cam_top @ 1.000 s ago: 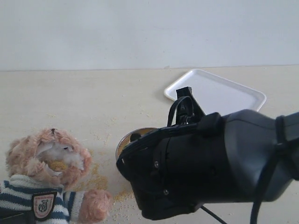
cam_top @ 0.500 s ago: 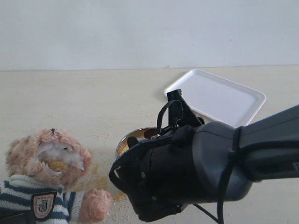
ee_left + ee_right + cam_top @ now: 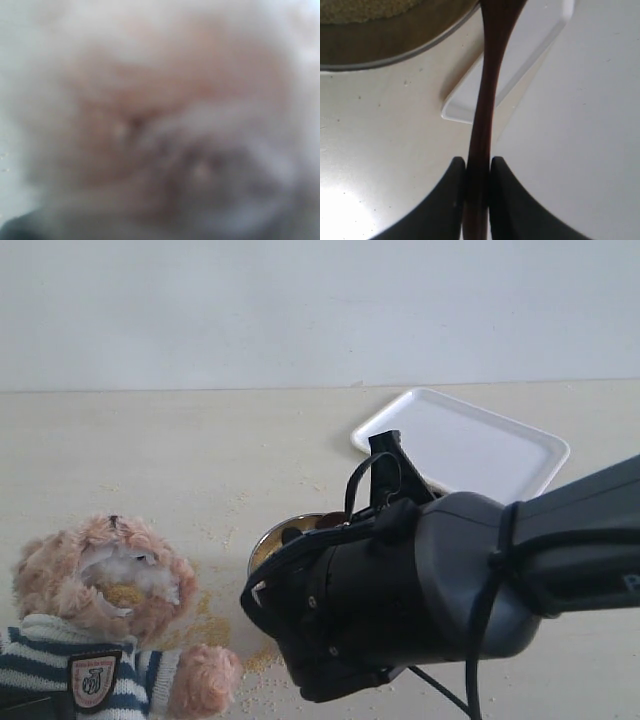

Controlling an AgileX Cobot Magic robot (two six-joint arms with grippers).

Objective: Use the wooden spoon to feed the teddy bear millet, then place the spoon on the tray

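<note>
The teddy bear (image 3: 100,585) sits at the lower left in its striped sweater, with millet (image 3: 124,593) on its white muzzle. In the left wrist view its fur (image 3: 150,115) fills the picture as a blur, and no jaws can be made out there. My right gripper (image 3: 477,166) is shut on the thin handle of the wooden spoon (image 3: 485,100). The handle runs towards the steel bowl (image 3: 395,47), which holds millet (image 3: 365,10). The spoon's bowl end is cut off at the picture's edge. The white tray (image 3: 470,445) lies empty at the back right, beyond my right arm (image 3: 400,610).
Loose millet grains (image 3: 210,625) are scattered on the tabletop between the bear and the steel bowl (image 3: 285,537). My right arm's bulk hides most of the bowl in the exterior view. A pale wall stands behind the table.
My right arm has swung and shifted a little to the left over the bowl, still holding the spoon. The bear and the tray have not moved.
</note>
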